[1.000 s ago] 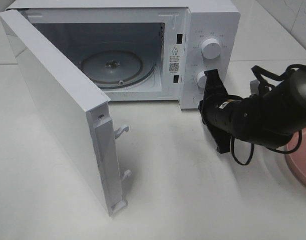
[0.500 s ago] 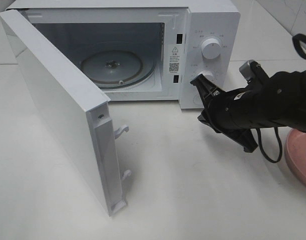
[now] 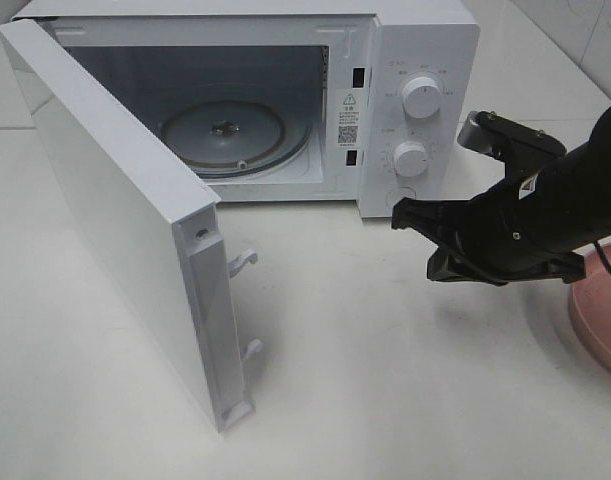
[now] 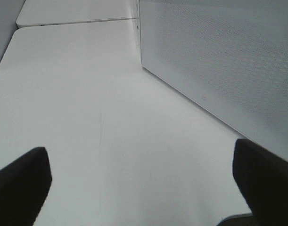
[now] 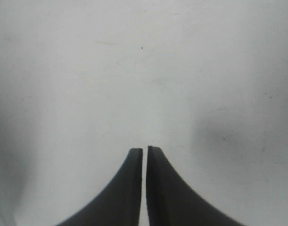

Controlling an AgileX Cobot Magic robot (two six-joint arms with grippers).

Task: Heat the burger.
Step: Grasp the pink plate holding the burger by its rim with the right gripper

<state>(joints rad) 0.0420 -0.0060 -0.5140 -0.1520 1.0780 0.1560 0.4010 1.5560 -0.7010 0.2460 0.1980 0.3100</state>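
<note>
The burger is out of view in every frame. The white microwave (image 3: pixel 425 45) stands at the back with its door (image 3: pixel 105 200) swung wide open and its glass turntable (image 3: pixel 225 130) bare. My right gripper (image 3: pixel 417 238) hovers over the table just in front of the microwave's control panel, pointing left. In the right wrist view its fingers (image 5: pixel 144 149) stand together with only a hairline gap and nothing between them. My left gripper (image 4: pixel 141 183) is open and empty, low over the table beside the outer face of the door (image 4: pixel 219 61). The left arm does not show in the exterior high view.
A flat pink plate (image 3: pixel 600 300) lies at the right edge of the table, partly behind my right arm. Two knobs (image 3: pixel 422 97) sit on the microwave's panel. The open door juts far forward on the left.
My right gripper has drawn back from the lower knob, swung down and to the right, and turned to lie level. The left gripper has stayed put.
</note>
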